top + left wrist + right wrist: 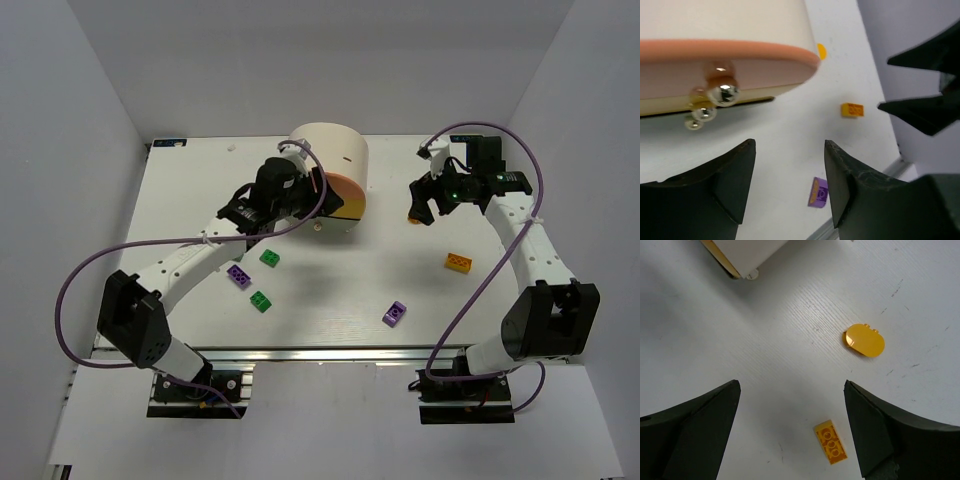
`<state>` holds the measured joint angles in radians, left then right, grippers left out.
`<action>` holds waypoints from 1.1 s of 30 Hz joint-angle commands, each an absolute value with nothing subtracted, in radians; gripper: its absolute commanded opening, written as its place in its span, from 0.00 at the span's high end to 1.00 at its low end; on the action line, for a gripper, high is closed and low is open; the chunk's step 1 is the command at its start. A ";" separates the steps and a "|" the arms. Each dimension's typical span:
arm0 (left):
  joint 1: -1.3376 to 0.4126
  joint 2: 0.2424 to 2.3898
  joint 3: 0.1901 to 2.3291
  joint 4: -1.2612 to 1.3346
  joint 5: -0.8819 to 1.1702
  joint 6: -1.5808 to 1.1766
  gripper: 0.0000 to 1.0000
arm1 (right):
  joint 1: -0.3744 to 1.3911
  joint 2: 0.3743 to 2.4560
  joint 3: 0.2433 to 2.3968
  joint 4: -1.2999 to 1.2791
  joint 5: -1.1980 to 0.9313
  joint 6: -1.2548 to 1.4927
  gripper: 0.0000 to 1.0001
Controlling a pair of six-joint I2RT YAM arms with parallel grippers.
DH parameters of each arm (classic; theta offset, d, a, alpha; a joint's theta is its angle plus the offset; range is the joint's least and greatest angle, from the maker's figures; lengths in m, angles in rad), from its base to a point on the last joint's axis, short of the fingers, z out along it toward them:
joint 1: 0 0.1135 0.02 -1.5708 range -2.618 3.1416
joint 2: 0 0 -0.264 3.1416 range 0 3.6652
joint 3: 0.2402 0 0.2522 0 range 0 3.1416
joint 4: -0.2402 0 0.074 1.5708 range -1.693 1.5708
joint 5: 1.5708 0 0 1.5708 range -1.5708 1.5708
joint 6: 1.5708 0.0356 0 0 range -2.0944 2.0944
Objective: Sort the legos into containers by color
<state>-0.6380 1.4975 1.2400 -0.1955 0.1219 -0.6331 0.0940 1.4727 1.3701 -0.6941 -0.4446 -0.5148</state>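
Note:
The cream drum cabinet (pixel 330 155) stands at the table's back centre, its orange drawer (pixel 347 196) facing front. My left gripper (pixel 313 192) is open and empty right in front of it. In the left wrist view the drawer front (pixel 730 52) and its shiny knobs (pixel 725 94) lie just beyond my open gripper (pixel 790 150). My right gripper (pixel 423 213) is open and empty above the table, over an orange brick (pixel 830 447) and a flat yellow rounded piece (pixel 864 340). Two green bricks (pixel 270 258) (pixel 261 301), two purple bricks (pixel 239 276) (pixel 394 313) and an orange brick (pixel 459 262) lie on the table.
The white table (pixel 330 330) is enclosed by white walls on the left, back and right. The left arm's purple cable (pixel 90 270) loops out to the left, and the right arm's cable (pixel 520 150) arches over that arm. The drum's corner (pixel 740 255) shows in the right wrist view.

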 commanded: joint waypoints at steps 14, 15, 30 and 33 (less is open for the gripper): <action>-0.620 1.635 1.493 -0.457 -0.149 -0.488 0.36 | 0.097 1.445 1.387 -0.709 -0.652 -0.511 0.18; -0.620 1.641 1.494 -0.456 -0.143 -0.486 0.36 | 0.098 1.439 1.384 -0.709 -0.650 -0.514 0.18; -0.611 1.713 1.558 -0.414 -0.156 -0.451 0.47 | 0.097 1.417 1.339 -0.663 -0.669 -0.511 0.17; -0.611 1.720 1.577 -0.413 -0.167 -0.454 0.53 | 0.098 1.417 1.336 -0.663 -0.663 -0.511 0.17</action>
